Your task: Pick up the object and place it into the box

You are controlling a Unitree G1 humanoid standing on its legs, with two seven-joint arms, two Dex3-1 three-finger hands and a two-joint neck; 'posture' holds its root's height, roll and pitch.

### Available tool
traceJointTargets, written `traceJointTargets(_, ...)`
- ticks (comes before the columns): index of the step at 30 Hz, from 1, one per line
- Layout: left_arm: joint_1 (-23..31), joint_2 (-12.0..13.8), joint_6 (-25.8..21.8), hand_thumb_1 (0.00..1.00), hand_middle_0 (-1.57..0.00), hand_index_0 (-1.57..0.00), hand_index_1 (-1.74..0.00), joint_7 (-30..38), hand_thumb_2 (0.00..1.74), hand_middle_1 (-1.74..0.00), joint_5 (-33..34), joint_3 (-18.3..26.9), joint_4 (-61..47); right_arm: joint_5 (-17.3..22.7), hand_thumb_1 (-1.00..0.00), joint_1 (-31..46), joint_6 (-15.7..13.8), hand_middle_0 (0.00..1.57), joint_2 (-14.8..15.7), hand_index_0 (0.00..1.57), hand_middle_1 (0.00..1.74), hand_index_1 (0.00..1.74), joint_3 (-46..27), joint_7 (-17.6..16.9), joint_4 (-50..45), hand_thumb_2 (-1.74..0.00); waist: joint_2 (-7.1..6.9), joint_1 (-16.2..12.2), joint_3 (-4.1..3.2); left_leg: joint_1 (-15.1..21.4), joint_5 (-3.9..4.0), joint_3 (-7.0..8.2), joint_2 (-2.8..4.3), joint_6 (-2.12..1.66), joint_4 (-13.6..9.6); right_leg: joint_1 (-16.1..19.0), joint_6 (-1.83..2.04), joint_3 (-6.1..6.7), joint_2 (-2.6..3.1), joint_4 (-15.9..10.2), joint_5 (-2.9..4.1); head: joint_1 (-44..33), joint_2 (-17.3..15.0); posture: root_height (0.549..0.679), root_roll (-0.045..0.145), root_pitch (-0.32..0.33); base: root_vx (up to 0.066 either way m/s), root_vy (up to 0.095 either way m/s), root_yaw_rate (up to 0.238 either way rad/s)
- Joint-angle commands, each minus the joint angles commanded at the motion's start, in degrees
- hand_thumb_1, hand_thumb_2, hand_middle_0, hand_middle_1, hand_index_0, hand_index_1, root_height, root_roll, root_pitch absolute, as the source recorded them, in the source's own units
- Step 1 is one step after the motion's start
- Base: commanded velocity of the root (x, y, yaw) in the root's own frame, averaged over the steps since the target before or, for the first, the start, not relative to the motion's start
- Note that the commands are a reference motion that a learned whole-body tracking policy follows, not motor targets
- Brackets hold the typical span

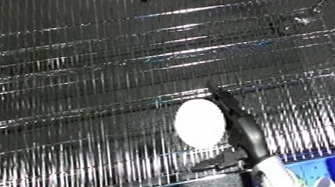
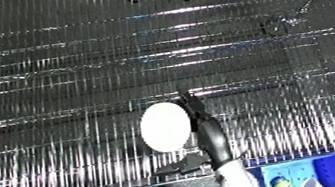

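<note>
White and oval, the object [image 1: 199, 123] sits against the right hand [image 1: 242, 134] above the wire bin [image 1: 73, 81]. Straight fingers [image 1: 223, 103] run along its right side, with the thumb [image 1: 215, 165] below. Left hand partly in view at the bottom left corner.

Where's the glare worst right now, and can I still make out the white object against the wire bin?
Left eye view: bright streaks run across the wire bin, strongest along its near wall; the white oval object stands out clearly beside the right hand. Right eye view: same glare, and the bin's far mesh smears.
</note>
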Motion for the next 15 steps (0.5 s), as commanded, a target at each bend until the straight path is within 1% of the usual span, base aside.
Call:
traceJointTargets(7, -0.54, 0.11, -0.49, 1.00, -1.57, -1.57, -1.74, -0.09, 1.74, -1.74, -0.30, -0.83, 0.25, 0.03, -0.55, -2.02, -0.32, 0.86, -0.50, 0.86, 0.96, 0.96, 0.44, -1.97, 1.99, -0.96, 0.24, 0.28, 0.00, -0.01, 0.21, -0.01, -0.19, 0.07, -0.52, -0.08, -0.02, -0.15, 0.02, -0.38, 0.18, 0.66, 0.51, 0.618, 0.045, 0.130, -0.025, 0.005, 0.017)
traceJointTargets(11, -0.65, 0.30, -0.50, 1.00, -1.57, -1.57, -1.74, -0.23, 1.74, -1.74, -0.40, -0.74, 0.24, 0.44, -0.55, -2.31, -0.46, 0.86, -0.92, 0.86, 0.96, 0.96, 0.24, -2.88, 2.78, -0.96, 0.25, 0.32, 0.00, 0.47, 0.39, 0.03, -0.22, 0.13, -1.20, 0.29, -0.03, -0.22, 0.08, -0.96, 0.39, 1.04, 0.71, 0.620, 0.045, 0.130, -0.034, -0.003, -0.005)
traceJointTargets(15, -0.52, 0.33, -0.63, 1.00, -1.57, -1.57, -1.74, -0.53, 1.74, -1.74, -0.38, -0.47, 0.41, 0.41, -0.55, -2.00, -1.31, 0.86, -1.05, 0.86, 0.96, 0.96, -0.19, -3.66, 2.81, -0.96, 0.16, 0.20, 0.00, 1.38, 0.71, 0.02, -0.18, 0.18, -2.36, 0.98, 0.01, -0.22, 0.20, -1.90, 0.69, 1.43, 1.00, 0.622, 0.043, 0.128, -0.035, -0.019, -0.013)
